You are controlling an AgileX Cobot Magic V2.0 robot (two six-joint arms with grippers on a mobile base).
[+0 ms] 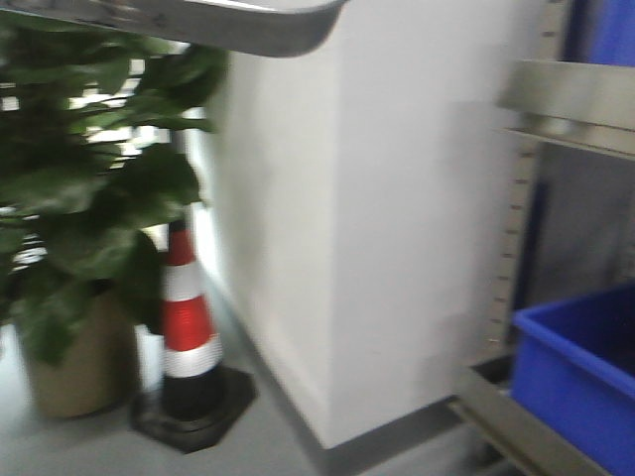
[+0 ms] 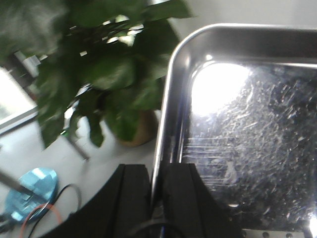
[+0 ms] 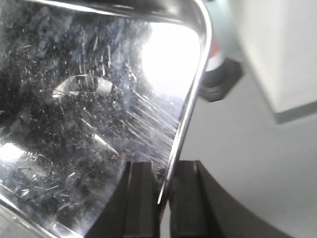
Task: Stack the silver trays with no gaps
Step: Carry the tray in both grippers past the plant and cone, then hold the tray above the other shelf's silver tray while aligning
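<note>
A silver tray (image 1: pixel 238 25) hangs in the air, its underside crossing the top of the front view. In the left wrist view the tray (image 2: pixel 247 129) fills the right side, scratched and shiny, and my left gripper (image 2: pixel 156 181) is shut on its left rim. From the right wrist view the same tray (image 3: pixel 89 114) fills the left side, with my right gripper (image 3: pixel 166 181) shut on its right rim. Both arms carry it level above the floor.
A white pillar (image 1: pixel 397 228) stands ahead. A potted plant (image 1: pixel 79 228) and a red-and-white traffic cone (image 1: pixel 189 327) are to its left. A steel shelf rail (image 1: pixel 571 104) and a blue bin (image 1: pixel 585 377) lie at the right.
</note>
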